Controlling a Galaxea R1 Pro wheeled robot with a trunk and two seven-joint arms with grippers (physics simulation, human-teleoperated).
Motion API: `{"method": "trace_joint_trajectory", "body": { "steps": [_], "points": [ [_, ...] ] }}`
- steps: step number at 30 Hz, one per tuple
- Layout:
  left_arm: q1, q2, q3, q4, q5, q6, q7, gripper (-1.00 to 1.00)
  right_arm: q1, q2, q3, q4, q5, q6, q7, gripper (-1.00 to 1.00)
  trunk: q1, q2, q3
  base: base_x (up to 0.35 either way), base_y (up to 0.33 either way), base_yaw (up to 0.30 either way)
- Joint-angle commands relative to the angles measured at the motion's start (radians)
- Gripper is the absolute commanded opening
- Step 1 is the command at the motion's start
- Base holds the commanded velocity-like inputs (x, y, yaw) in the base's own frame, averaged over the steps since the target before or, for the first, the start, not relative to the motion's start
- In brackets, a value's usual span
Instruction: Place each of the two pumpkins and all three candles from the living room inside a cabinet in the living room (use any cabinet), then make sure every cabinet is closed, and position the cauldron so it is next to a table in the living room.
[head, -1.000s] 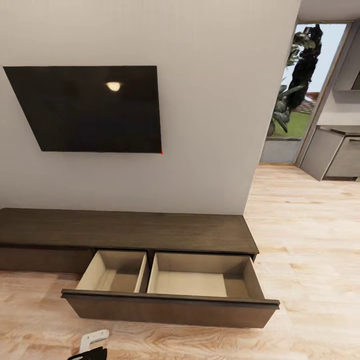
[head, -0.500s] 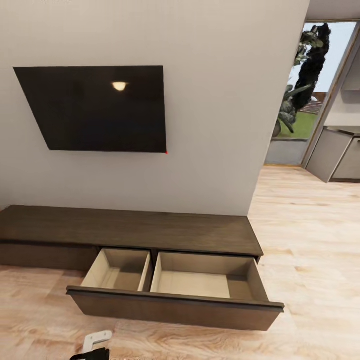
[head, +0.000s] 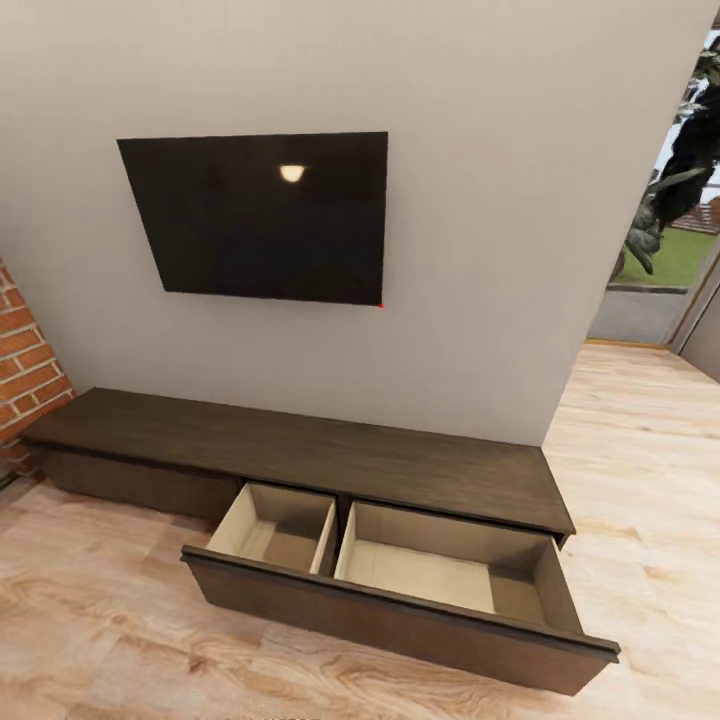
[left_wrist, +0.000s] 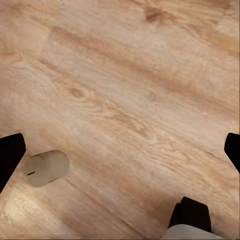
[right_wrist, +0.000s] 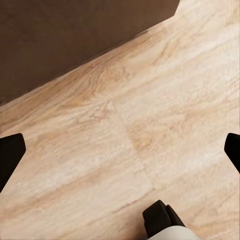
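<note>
The cabinet (head: 300, 455) stands against the wall under a dark screen (head: 262, 215), its right-hand drawer (head: 400, 575) pulled out over the floor (head: 90, 630), and both pale compartments look bare (no pumpkin or candle lies in them). Judging by that, the stowing, the closing and the cauldron step are all left to do. Both the left gripper (left_wrist: 120, 155) and the right gripper (right_wrist: 120, 150) hang spread wide over floorboards, holding nothing.

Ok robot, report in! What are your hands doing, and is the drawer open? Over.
Left gripper open, empty. Right gripper open, empty. Cabinet drawer pulled open, both compartments empty. Nothing blocking it.
</note>
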Motion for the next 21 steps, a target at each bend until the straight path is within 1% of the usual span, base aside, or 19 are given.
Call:
{"method": "trace_joint_trajectory", "body": {
  "steps": [1,2,3,9,15,21],
  "points": [
    [-0.001,-0.001,-0.009,0.036,0.009,-0.018,0.004,1.0,0.0,0.0,-0.001,-0.001,-0.005,-0.002,-0.002,1.0,0.0,-0.001,-0.001,0.0,0.0,0.288],
    [0.0,-0.005,-0.009,0.077,0.007,-0.03,0.003,1.0,0.0,0.0,-0.001,-0.001,-0.005,-0.002,-0.002,1.0,0.0,-0.001,-0.001,0.0,0.0,0.288],
    [0.0,-0.007,-0.008,0.097,0.008,-0.035,0.003,1.0,0.0,0.0,-0.001,-0.001,-0.005,-0.002,-0.002,1.0,0.0,-0.001,-0.001,0.0,0.0,0.288],
    [0.006,-0.012,-0.007,0.137,0.02,-0.04,0.003,1.0,0.0,0.0,-0.001,-0.001,-0.005,-0.002,-0.002,1.0,0.0,-0.001,-0.001,0.0,0.0,0.288],
    [0.009,-0.018,-0.006,0.206,0.022,-0.041,0.003,1.0,0.0,0.0,-0.001,-0.001,-0.005,-0.002,-0.001,1.0,0.0,-0.001,-0.001,0.0,0.0,0.288],
    [0.01,-0.021,-0.007,0.223,0.021,-0.041,0.003,1.0,0.0,0.0,-0.001,-0.001,-0.004,-0.002,-0.001,1.0,0.0,-0.001,-0.001,0.0,0.0,0.288]
  ]
}}
